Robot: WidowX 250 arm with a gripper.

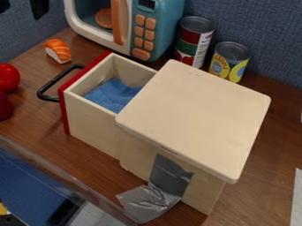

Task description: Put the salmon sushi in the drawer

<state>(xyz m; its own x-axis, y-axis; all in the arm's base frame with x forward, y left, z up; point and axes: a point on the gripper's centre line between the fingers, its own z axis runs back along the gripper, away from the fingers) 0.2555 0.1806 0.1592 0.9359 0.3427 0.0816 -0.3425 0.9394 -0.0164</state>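
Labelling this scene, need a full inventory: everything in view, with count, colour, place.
salmon sushi: one, orange and white, table, upper left
cabinet: one, pale wood, centre right
drawer: one, pale wood, red front, pulled open
handle: one, black, drawer front
cloth: one, blue, inside drawer
tape: grey, cabinet's lower side
toy microwave: one, teal and white, orange buttons, top
cans: two, red-green and yellow, beside microwave
red objects: two, left edge
paper: one, white, right edge
table: one, brown
wall: blue-grey, behind
gripper: one, black, top left corner
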